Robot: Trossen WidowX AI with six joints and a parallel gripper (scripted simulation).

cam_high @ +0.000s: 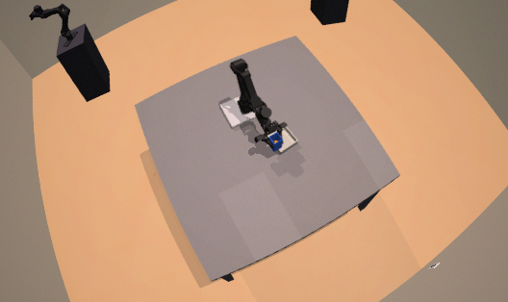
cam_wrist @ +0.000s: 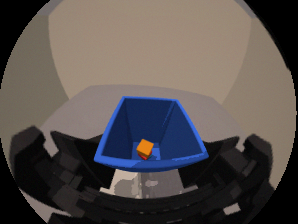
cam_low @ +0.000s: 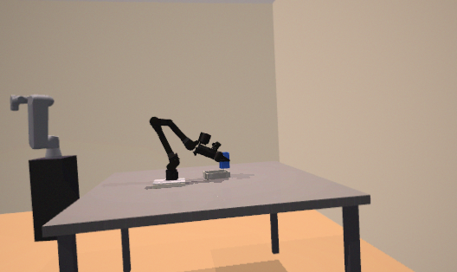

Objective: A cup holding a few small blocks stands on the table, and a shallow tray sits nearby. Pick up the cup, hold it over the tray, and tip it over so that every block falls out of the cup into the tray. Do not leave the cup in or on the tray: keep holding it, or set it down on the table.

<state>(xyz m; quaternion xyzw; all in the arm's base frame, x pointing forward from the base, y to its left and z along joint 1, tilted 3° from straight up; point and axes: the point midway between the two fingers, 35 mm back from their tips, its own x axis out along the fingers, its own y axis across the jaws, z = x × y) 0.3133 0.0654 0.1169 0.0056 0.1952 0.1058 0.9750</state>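
The blue cup is upright, mouth up, held in the air. My gripper is shut on it, with fingers on opposite sides. Inside the cup an orange block lies on top of a red one, near the bottom; any others are hidden. The shallow pale tray lies on the table. In the top view the cup overlaps the tray's left part; in the exterior view it is above the tray's right end, with a gap between them.
The grey table bears the arm's white base plate, to the left of the tray. Black pedestals stand beyond the table. A pale surface shows under the cup in the wrist view.
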